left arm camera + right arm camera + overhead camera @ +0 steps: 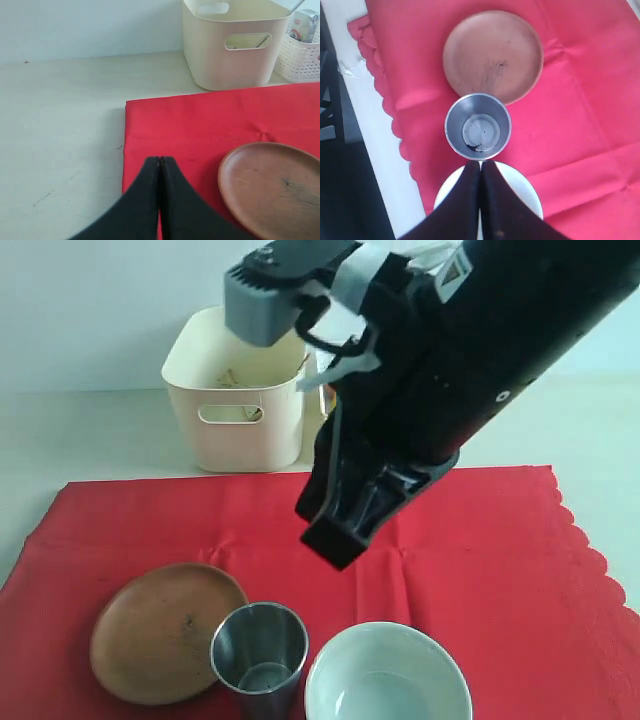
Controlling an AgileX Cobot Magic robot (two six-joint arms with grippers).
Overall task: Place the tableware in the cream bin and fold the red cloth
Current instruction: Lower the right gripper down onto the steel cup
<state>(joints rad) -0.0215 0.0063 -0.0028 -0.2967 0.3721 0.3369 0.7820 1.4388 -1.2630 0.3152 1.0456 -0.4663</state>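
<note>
Pressed together and empty, the right end effector (480,162) hangs over the bowl (524,194) with the steel cup (478,126) just beyond its tips, so descending without spreading could knock the cup over onto the red cloth (580,125).

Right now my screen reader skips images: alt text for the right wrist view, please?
The shut right tool hangs above a pale bowl, near an upright steel cup. A round wooden plate lies beside the cup, all on a red cloth.
</note>
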